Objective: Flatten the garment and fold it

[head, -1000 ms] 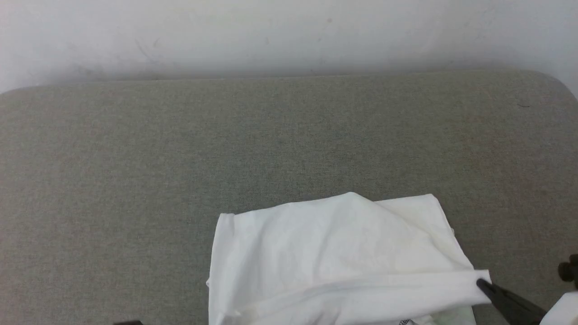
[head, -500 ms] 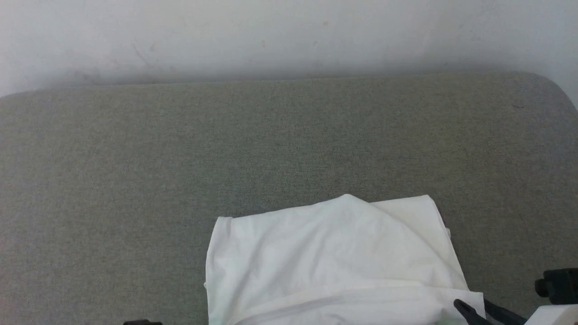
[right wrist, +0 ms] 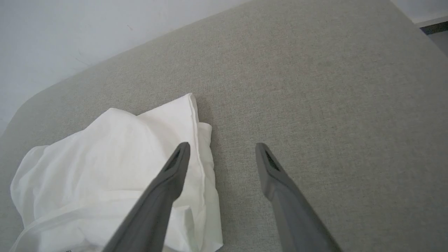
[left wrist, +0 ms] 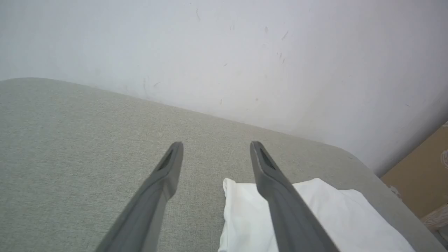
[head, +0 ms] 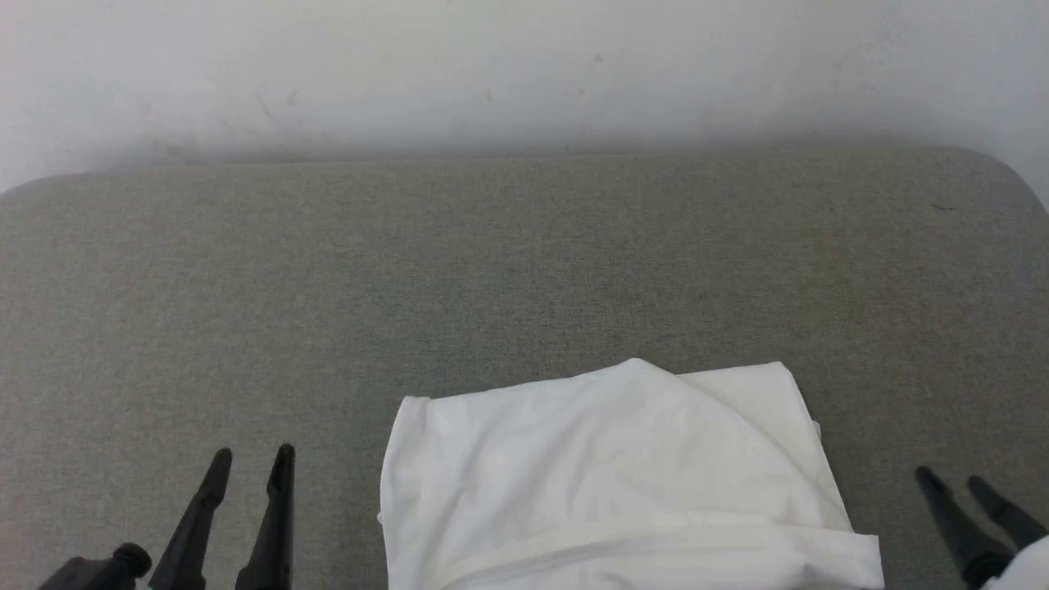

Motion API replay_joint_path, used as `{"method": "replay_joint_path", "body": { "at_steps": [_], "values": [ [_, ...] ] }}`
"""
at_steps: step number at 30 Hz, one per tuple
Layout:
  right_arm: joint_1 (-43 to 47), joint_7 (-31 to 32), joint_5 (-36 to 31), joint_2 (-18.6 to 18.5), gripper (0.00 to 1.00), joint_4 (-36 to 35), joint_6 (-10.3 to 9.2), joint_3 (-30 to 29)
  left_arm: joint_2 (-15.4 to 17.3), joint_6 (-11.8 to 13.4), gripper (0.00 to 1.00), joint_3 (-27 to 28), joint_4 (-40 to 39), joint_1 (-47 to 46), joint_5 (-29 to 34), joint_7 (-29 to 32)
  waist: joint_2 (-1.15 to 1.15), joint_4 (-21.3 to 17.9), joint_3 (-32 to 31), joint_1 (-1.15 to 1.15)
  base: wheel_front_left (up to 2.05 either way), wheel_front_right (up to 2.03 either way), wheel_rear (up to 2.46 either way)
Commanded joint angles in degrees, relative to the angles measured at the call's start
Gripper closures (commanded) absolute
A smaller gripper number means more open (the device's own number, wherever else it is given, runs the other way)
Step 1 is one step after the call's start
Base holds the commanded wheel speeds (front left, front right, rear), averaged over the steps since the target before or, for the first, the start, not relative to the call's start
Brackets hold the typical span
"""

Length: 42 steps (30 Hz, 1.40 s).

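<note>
My left gripper (head: 252, 455) sat low left over the grey-green woven fabric surface (head: 524, 270), jaws spread wide, nothing in them, clear of the cloth. The white folded cloth garment (head: 615, 475) lay flat between my two grippers at the near side of the surface. Its long axis ran left-right, with a folded band along its near side and its far edge toward the white wall (head: 524, 65). My right gripper (head: 949, 478) hung just off its right edge, jaws equally wide, empty.

The shirt (head: 606, 475) is smooth, matt white cloth; the table (head: 492, 270) under it is covered in coarse grey weave.
</note>
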Motion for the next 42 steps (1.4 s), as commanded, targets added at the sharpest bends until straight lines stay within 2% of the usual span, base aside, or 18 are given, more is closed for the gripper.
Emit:
{"method": "replay_joint_path", "body": {
  "at_steps": [1,6,8,12,19,23,24,25,26,27,33,38,42],
  "values": [
    [-1.2,-0.4,-1.3,1.7,0.00,1.3,-0.03,0.6,-0.6,1.8,0.00,0.4,1.1,-0.7,3.0,-1.6,0.00,0.2,0.1,0.00,0.00,0.00,0.00],
    [-3.3,0.1,-4.0,3.8,0.00,5.2,-0.03,2.8,-1.1,6.5,0.00,0.2,4.5,-1.6,13.2,-3.8,0.00,1.0,0.7,0.00,0.00,0.00,0.00],
    [-4.2,0.1,-5.3,4.2,0.00,6.8,-0.03,3.0,-2.4,7.3,0.00,-0.1,5.4,-2.2,14.7,-4.1,0.00,1.6,1.1,0.00,0.00,0.00,0.00],
    [-6.4,0.5,-7.3,4.7,0.00,11.0,-0.03,3.0,-4.4,7.1,0.00,-0.9,6.9,-3.1,15.8,-4.4,0.00,2.9,2.2,0.00,0.00,0.00,0.00],
    [-9.7,1.5,-8.3,3.9,0.00,18.1,-0.03,5.1,-4.8,5.5,0.00,-2.0,8.7,-5.5,17.4,-4.5,0.00,5.4,3.9,0.00,0.00,0.00,0.00],
    [-10.5,4.5,-8.5,3.0,0.00,21.8,-0.03,6.7,-5.3,5.1,0.00,-2.4,9.3,-6.7,17.7,-4.6,0.00,6.2,4.3,0.00,0.00,0.00,0.00],
    [-10.8,5.3,-8.7,2.9,0.20,22.4,-0.03,7.1,-5.4,4.8,0.00,-2.5,9.5,-6.9,17.6,-4.6,0.00,6.3,4.4,0.00,0.00,0.00,0.00],
    [-11.1,5.8,-8.7,2.9,0.56,23.0,-0.03,7.4,-5.5,4.6,0.00,-2.7,9.7,-7.1,17.6,-4.6,0.00,6.4,4.4,0.00,0.00,0.00,0.00],
    [-11.5,6.1,-8.8,2.8,0.88,23.6,-0.03,7.7,-5.7,4.4,0.00,-2.8,9.9,-7.4,17.5,-4.6,0.00,6.5,4.4,0.00,0.00,0.00,0.00],
    [-11.9,6.2,-9.0,2.7,1.00,24.1,-0.03,7.9,-5.8,4.2,0.00,-2.9,10.1,-7.6,17.4,-4.6,0.00,6.5,4.5,0.00,0.00,0.00,0.00],
    [-15.3,3.8,-10.5,2.7,1.00,26.0,-0.03,6.5,-6.5,3.7,0.00,-2.5,10.9,-7.9,17.1,-4.6,0.00,6.2,3.7,0.00,0.00,0.00,0.00],
    [-17.4,1.0,-12.8,0.3,1.00,25.5,-0.03,-0.1,-6.6,3.6,0.00,-1.7,10.7,-7.4,17.5,-4.6,0.00,5.5,3.4,0.00,0.00,0.00,0.00],
    [-17.9,1.1,-14.2,-2.0,1.00,24.7,-0.03,-6.3,-6.5,3.7,0.00,-0.9,10.4,-6.8,17.8,-4.6,0.00,4.4,3.6,0.00,0.00,0.00,0.00]
  ]
}}
